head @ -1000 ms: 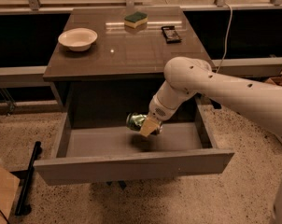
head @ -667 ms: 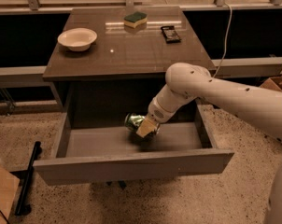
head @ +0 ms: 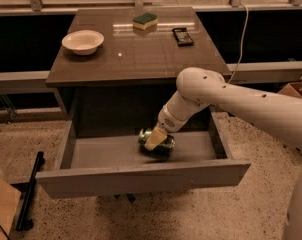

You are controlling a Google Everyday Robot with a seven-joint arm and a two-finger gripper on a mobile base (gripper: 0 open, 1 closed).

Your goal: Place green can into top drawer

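Observation:
The top drawer (head: 141, 176) is pulled wide open under the table, its grey inside showing. The green can (head: 163, 146) lies on its side low in the drawer, right of the middle. My gripper (head: 154, 140) reaches down into the drawer from the white arm (head: 226, 96) and is shut on the green can, one tan finger (head: 155, 138) lying across the can's front. The other finger is hidden behind the can.
On the table top (head: 141, 51) stand a white bowl (head: 83, 41) at the left, a green-and-yellow sponge (head: 145, 21) at the back, and a small black device (head: 183, 36) at the right. A black stand (head: 30, 194) lies on the floor at the left.
The gripper with the can has stayed in almost the same spot, settling slightly lower in the drawer.

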